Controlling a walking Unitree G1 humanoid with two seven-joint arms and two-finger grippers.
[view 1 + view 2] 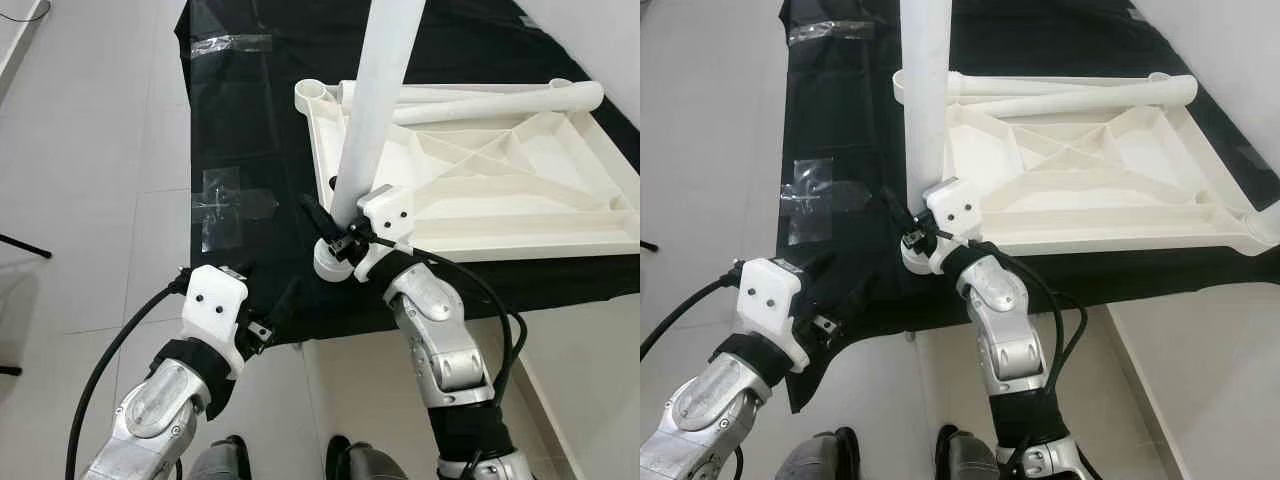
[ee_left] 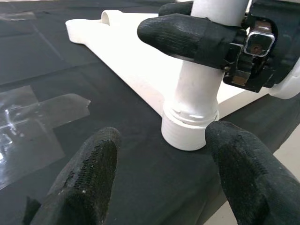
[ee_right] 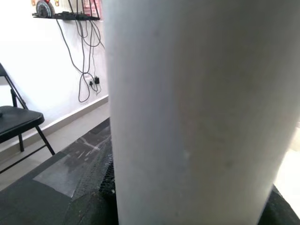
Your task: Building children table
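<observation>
A white plastic table top (image 1: 520, 190) lies upside down on a black cloth (image 1: 250, 130). A long white table leg (image 1: 375, 100) stands nearly upright at the top's near left corner, its lower end sitting in the corner socket. My right gripper (image 1: 335, 235) is shut on the leg just above that end. My left gripper (image 2: 161, 180) hovers open low over the cloth, a little short of the leg's lower end, with nothing between its fingers. Another white leg (image 1: 500, 100) lies across the far side of the table top.
Strips of clear tape (image 1: 235, 205) hold the black cloth to the work table under it. In the right wrist view a black folding chair (image 3: 18, 124) stands by a white wall with hanging cables (image 3: 86, 61). My feet (image 1: 290, 462) stand at the cloth's near edge.
</observation>
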